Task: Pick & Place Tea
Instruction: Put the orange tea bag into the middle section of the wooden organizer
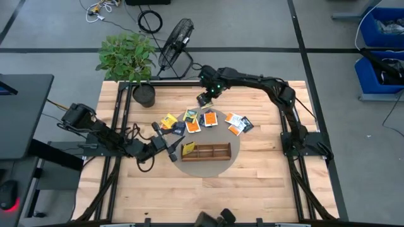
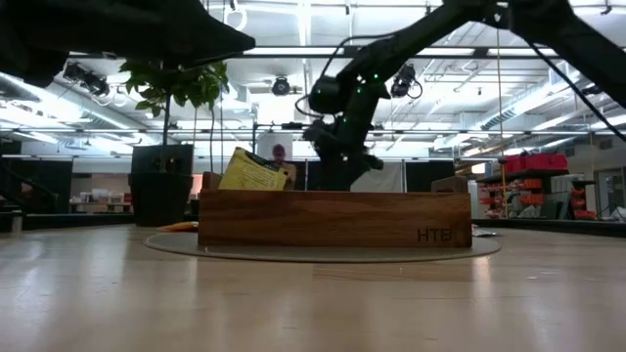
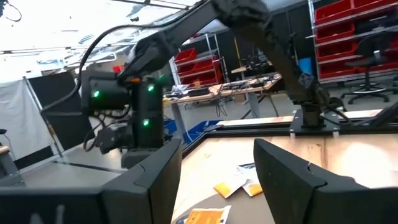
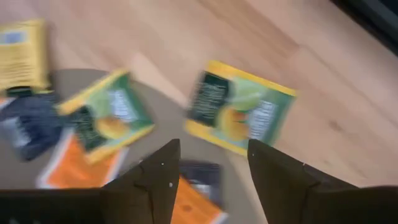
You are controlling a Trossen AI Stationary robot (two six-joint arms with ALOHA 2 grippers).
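Note:
Several tea packets lie flat at the far side of a round grey mat (image 1: pixel 235 159): yellow (image 1: pixel 168 121), orange (image 1: pixel 209 118) and others (image 1: pixel 236 123). A brown wooden tray (image 1: pixel 211 152) sits on the mat. One yellow packet (image 2: pixel 252 173) leans upright in its left compartment. My right gripper (image 4: pixel 214 180) hangs open above the packets, pointing steeply down, over a yellow-green packet (image 4: pixel 239 115) at the mat's far edge, touching nothing. My left gripper (image 1: pixel 172 150) is open and roughly level beside the tray's left end, with nothing between its fingers (image 3: pixel 286 180).
A potted plant (image 1: pixel 129 60) and a black fan (image 1: pixel 175 41) stand at the table's far left corner. Black frame rails run along the left and right table edges. Bare wood lies in front of the tray (image 1: pixel 208 195).

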